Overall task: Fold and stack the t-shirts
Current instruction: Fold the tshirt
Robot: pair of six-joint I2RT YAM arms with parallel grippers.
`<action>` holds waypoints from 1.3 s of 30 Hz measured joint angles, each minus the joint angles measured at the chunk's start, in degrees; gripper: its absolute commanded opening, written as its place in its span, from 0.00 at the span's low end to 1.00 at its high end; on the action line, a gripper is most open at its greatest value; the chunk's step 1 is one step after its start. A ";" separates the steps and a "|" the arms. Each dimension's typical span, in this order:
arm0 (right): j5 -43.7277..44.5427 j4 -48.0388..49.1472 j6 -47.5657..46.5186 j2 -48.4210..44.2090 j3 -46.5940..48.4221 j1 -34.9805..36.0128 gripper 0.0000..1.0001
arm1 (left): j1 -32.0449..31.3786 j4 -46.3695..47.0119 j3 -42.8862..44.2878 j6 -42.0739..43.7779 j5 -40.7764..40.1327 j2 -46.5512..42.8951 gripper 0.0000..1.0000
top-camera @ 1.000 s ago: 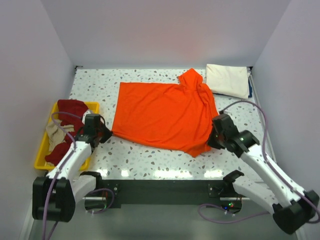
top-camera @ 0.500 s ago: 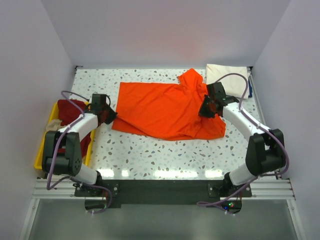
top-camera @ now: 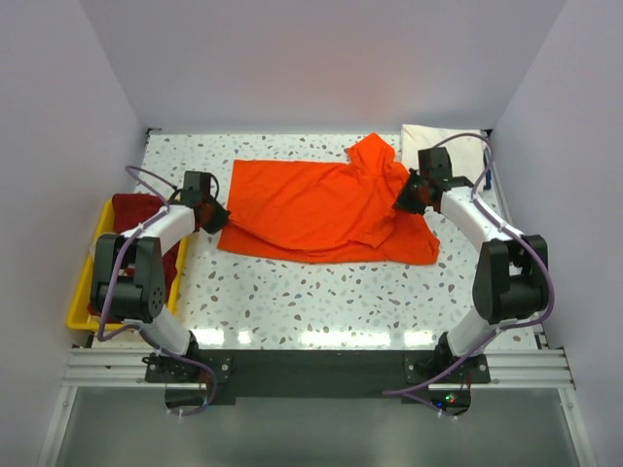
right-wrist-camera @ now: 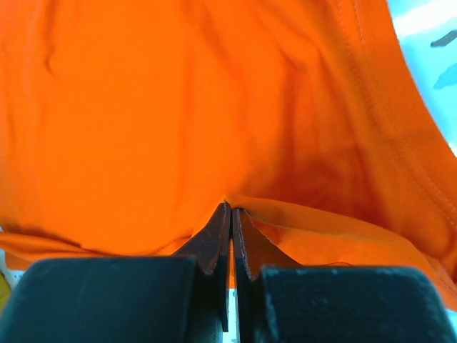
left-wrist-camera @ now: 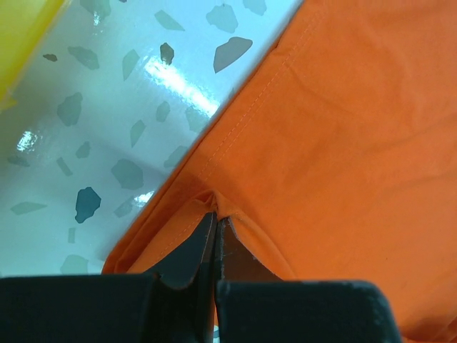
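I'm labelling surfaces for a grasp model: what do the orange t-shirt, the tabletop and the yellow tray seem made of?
The orange t-shirt: soft matte cloth, probably cotton; it wrinkles, with stitched hems. The tabletop: glossy speckled terrazzo look, perhaps laminate; lights reflect. The yellow tray: smooth, rigid, likely plastic.

The near table (top-camera: 321,292) strip lies bare; the orange t-shirt (top-camera: 311,209) fills the middle, the yellow tray (top-camera: 76,304) flanks left.

Left gripper (left-wrist-camera: 216,219) is pinched tight on the stitched edge of the bright orange cloth t-shirt (left-wrist-camera: 343,128), cloth bunching up at its tips. White speckled tabletop (left-wrist-camera: 107,107) lies to its left, and a yellow plastic tray (left-wrist-camera: 20,28) corner sits far ahead-left.
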 measured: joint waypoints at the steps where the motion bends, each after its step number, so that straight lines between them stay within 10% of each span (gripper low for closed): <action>1: -0.28 0.57 0.02 0.04 0.00 -0.59 0.00 | 0.00 -0.33 0.28 0.02 -0.22 0.00 0.00; 39: -7.26 7.58 0.61 -0.72 -5.22 -10.54 0.00 | 1.86 -3.67 6.36 2.99 -0.87 1.68 0.00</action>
